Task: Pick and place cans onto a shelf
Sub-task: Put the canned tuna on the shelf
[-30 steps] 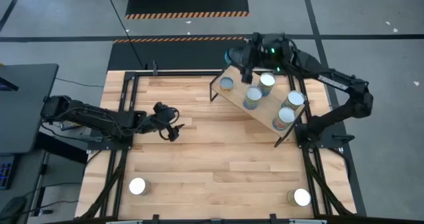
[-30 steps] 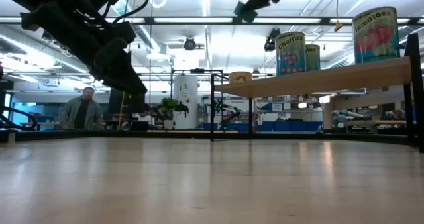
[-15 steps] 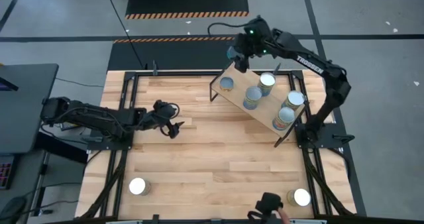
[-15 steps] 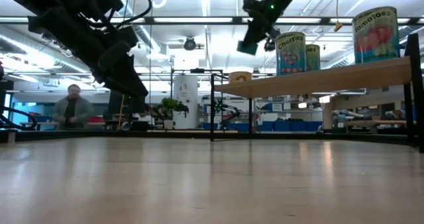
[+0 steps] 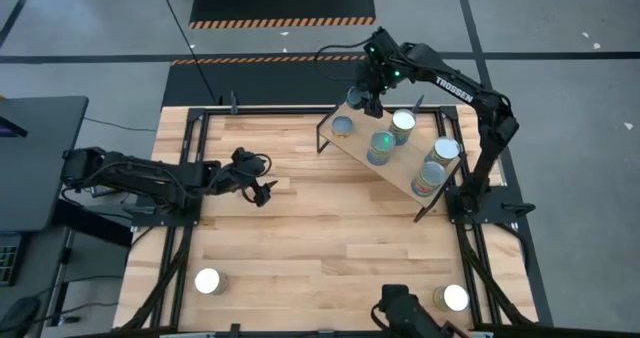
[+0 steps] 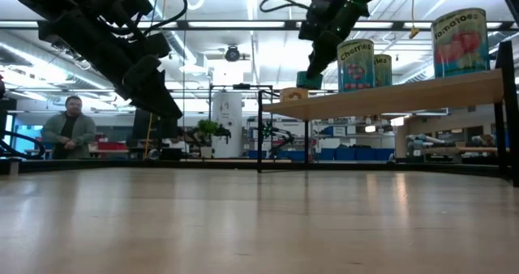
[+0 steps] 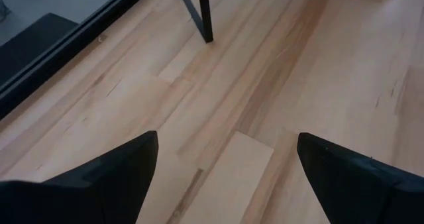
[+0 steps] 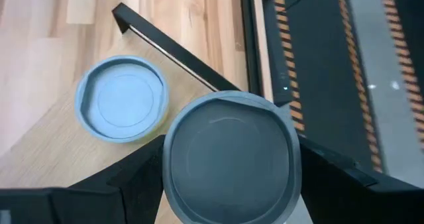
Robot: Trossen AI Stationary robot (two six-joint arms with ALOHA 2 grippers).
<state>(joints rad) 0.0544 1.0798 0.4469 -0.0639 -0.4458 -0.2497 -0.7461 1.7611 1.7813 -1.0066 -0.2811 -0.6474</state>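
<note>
The shelf [image 5: 405, 160] stands at the table's far right and bears several cans, among them a short blue-topped can [image 5: 343, 127] at its left end, which also shows in the right wrist view [image 8: 120, 98]. My right gripper [image 5: 366, 100] hangs over the shelf's far left corner, shut on a grey-topped can [image 8: 228, 161]. In the low view this can [image 6: 313, 80] hangs a little above the board [image 6: 405, 96]. Two more cans stand on the table, near left [image 5: 208, 280] and near right [image 5: 455, 298]. My left gripper [image 5: 262, 191] is open and empty over the table's left half. My right gripper pinches the can's side wall just under its rim [image 8: 165, 174] between its two fingers, one on each opposite side. The fingers [image 8: 136, 177] point down from above. The can hangs upright, top up, clear of the shelf board.
A dark sleeve or hand [image 5: 405, 306] reaches in at the table's near edge beside the near-right can. A person [image 6: 69, 132] stands in the room beyond the table. Bare tabletop [image 5: 330, 228] lies between the shelf and the near cans.
My right gripper has come down with the can toward the shelf's far left corner, and its arm has folded in closer. A dark sleeve or hand has come in at the table's near edge by the near-right can.
</note>
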